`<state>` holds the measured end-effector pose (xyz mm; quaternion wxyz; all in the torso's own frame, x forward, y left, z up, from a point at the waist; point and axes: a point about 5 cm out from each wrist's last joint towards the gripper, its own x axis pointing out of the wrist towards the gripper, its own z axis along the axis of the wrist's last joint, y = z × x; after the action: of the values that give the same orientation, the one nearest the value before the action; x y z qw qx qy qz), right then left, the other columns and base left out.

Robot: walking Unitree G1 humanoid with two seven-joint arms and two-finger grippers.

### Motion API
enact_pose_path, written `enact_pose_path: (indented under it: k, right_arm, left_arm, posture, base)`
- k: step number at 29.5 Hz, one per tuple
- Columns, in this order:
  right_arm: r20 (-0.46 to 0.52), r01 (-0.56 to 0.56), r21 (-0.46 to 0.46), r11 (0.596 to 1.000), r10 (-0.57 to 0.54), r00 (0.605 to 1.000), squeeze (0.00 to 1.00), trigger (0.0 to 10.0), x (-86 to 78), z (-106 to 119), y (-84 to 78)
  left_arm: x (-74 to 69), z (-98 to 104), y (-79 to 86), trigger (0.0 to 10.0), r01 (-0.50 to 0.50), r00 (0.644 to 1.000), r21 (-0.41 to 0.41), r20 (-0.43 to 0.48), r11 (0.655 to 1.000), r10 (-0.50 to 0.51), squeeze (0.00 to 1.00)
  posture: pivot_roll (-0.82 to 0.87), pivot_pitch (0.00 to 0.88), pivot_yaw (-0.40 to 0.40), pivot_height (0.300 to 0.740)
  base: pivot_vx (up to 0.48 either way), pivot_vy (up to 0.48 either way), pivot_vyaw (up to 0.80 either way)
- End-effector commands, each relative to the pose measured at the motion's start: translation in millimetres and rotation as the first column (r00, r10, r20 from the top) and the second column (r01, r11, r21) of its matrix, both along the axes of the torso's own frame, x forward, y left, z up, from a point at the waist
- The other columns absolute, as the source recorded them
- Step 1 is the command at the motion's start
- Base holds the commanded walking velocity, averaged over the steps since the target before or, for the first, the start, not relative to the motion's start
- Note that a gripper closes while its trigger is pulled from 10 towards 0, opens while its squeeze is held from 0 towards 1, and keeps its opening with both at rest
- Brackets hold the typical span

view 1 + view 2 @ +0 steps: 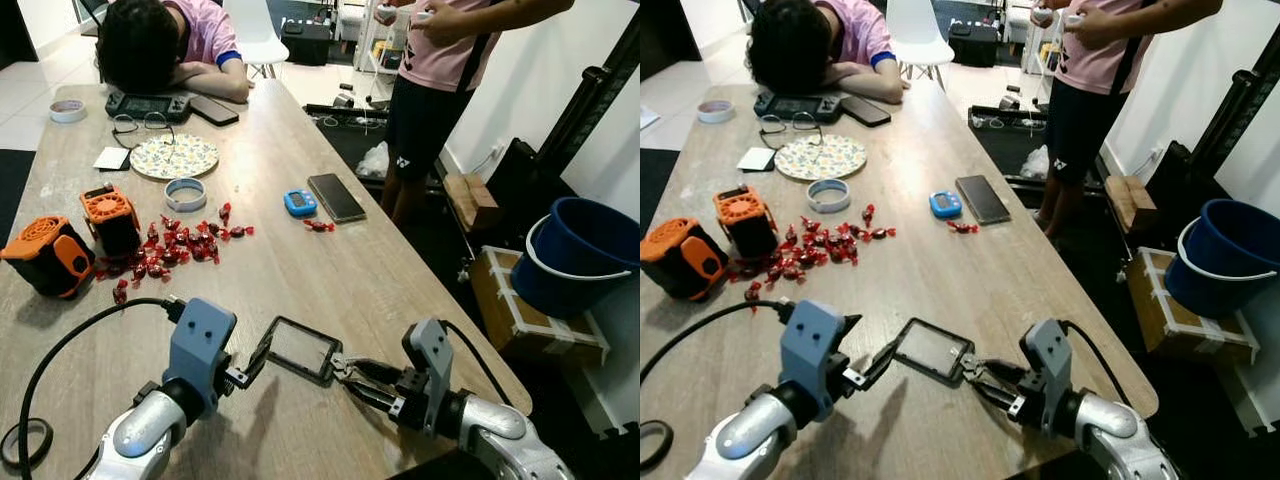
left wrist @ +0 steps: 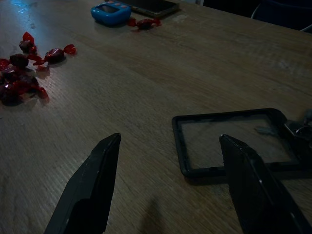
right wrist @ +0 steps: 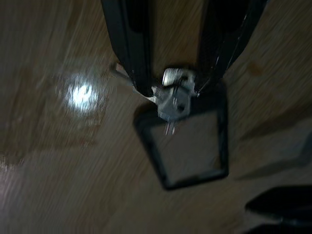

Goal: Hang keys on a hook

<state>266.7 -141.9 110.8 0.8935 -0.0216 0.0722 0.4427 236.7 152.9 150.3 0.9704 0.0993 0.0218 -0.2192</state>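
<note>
Bare desk (image 1: 300, 270) ahead of my grippers, red candies (image 1: 180, 245) and orange boxes (image 1: 75, 240) crowding its left edge, phone (image 1: 336, 197) near its right edge.

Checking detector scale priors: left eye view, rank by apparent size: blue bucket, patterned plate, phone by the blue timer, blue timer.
1. Bucket, largest.
2. Plate.
3. Phone; lies farther than the bucket, so true size is unsure.
4. Timer, smallest.

We have 2 silver arms: the left gripper (image 1: 262, 354) on a blue-grey housing with a black cable, the right gripper (image 1: 345, 378) on grey, long black fingers (image 2: 92, 185).
</note>
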Motion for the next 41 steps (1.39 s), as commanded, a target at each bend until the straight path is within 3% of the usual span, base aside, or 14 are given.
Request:
enact_pose_path:
  k: [1, 9, 11, 13, 14, 22, 24, 25, 37, 38, 39, 40, 41]
  right_arm:
    - [-0.008, 0.022, -0.017, 1.0, -0.022, 1.0, 0.0, 10.0, 1.3, -4.9, -4.1]
    - [-0.008, 0.012, -0.004, 1.0, -0.012, 1.0, 0.0, 10.0, 5.7, -4.1, 1.6]
    - [-0.023, -0.015, -0.001, 1.0, 0.015, 1.0, 0.0, 9.5, 4.4, -8.2, 6.0]
    - [-0.024, -0.021, -0.004, 1.0, 0.021, 0.999, 0.0, 9.5, 4.4, -10.9, 6.9]
    - [-0.026, -0.026, -0.004, 1.0, 0.026, 0.999, 0.0, 10.0, 3.7, -11.6, 7.3]
    - [-0.042, -0.049, 0.0, 0.999, 0.049, 0.998, 0.0, 10.0, -4.0, -14.5, 6.7]
    - [-0.045, -0.049, 0.003, 0.999, 0.05, 0.998, 0.0, 1.6, -5.1, -14.5, 5.6]
    - [-0.047, -0.05, 0.007, 0.999, 0.051, 0.998, 0.0, 0.0, -6.1, -14.4, 4.4]
    - [-0.044, -0.056, 0.019, 0.998, 0.057, 0.997, 0.0, 0.0, -6.2, -12.8, 4.5]
    - [-0.041, -0.056, 0.02, 0.998, 0.057, 0.998, 0.0, 4.3, -5.9, -12.0, 4.6]
    - [-0.041, -0.056, 0.02, 0.998, 0.057, 0.998, 0.0, 4.3, -5.9, -12.0, 4.6]
    - [-0.037, -0.053, 0.021, 0.998, 0.054, 0.998, 0.0, 6.6, -5.4, -11.0, 4.5]
    - [-0.019, -0.038, 0.029, 0.999, 0.039, 0.999, 0.0, 10.0, -2.9, -6.6, 3.9]
  left_arm:
    - [-0.3, -6.4, -0.8, 10.0, 0.003, 0.999, 0.011, -0.035, 1.0, -0.003, 0.0]
    - [-2.2, -6.1, 0.1, 10.0, -0.009, 0.999, 0.012, -0.034, 1.0, 0.01, 0.0]
    - [-3.2, -6.2, 1.1, 10.0, -0.019, 0.999, 0.011, -0.034, 1.0, 0.02, 0.0]
    - [-2.8, -6.2, 1.1, 10.0, -0.021, 0.999, 0.01, -0.034, 1.0, 0.021, 0.0]
    - [-2.6, -6.1, 0.9, 10.0, -0.021, 0.999, 0.01, -0.034, 1.0, 0.021, 0.0]
    - [-1.4, -5.9, 0.2, 10.0, -0.017, 0.999, 0.008, -0.032, 1.0, 0.017, 0.0]
    - [-1.1, -6.2, -0.5, 10.0, -0.014, 0.999, 0.008, -0.033, 1.0, 0.014, 0.0]
    - [-0.6, -6.4, -0.8, 10.0, -0.01, 0.999, 0.008, -0.033, 1.0, 0.011, 0.0]
    - [-0.3, -6.4, -1.7, 10.0, -0.009, 0.999, 0.007, -0.032, 1.0, 0.01, 0.0]
    - [-0.4, -6.4, -1.5, 10.0, -0.011, 0.999, 0.008, -0.032, 1.0, 0.011, 0.0]
    - [-0.4, -6.4, -1.5, 10.0, -0.011, 0.999, 0.008, -0.032, 1.0, 0.011, 0.0]
    - [-0.4, -6.4, -1.4, 10.0, -0.012, 0.999, 0.008, -0.032, 1.0, 0.012, 0.0]
    - [-0.2, -5.6, -1.7, 10.0, -0.013, 0.999, 0.007, -0.029, 1.0, 0.013, 0.0]
  posture:
    - [0.1, 0.167, -0.066, 0.74]
    - [0.12, 0.168, -0.072, 0.74]
    - [0.12, 0.167, -0.075, 0.74]
    - [0.12, 0.168, -0.074, 0.74]
    - [0.12, 0.167, -0.075, 0.74]
    - [0.11, 0.164, -0.073, 0.74]
    - [0.1, 0.164, -0.071, 0.74]
    - [0.1, 0.164, -0.07, 0.74]
    - [0.1, 0.164, -0.07, 0.74]
    - [0.11, 0.164, -0.072, 0.74]
    - [0.11, 0.164, -0.072, 0.74]
    - [0.11, 0.164, -0.072, 0.74]
    - [0.11, 0.165, -0.073, 0.74]
  base:
    - [0.0, 0.0, 0.0]
    - [0.0, 0.0, 0.0]
    - [0.0, 0.0, 0.0]
    - [0.0, 0.0, 0.0]
    - [0.0, 0.0, 0.0]
    - [0.0, 0.0, 0.0]
    - [0.0, 0.0, 0.0]
    - [0.0, 0.0, 0.0]
    - [0.0, 0.0, 0.0]
    - [0.0, 0.0, 0.0]
    - [0.0, 0.0, 0.0]
    - [0.0, 0.0, 0.0]
    - [0.0, 0.0, 0.0]
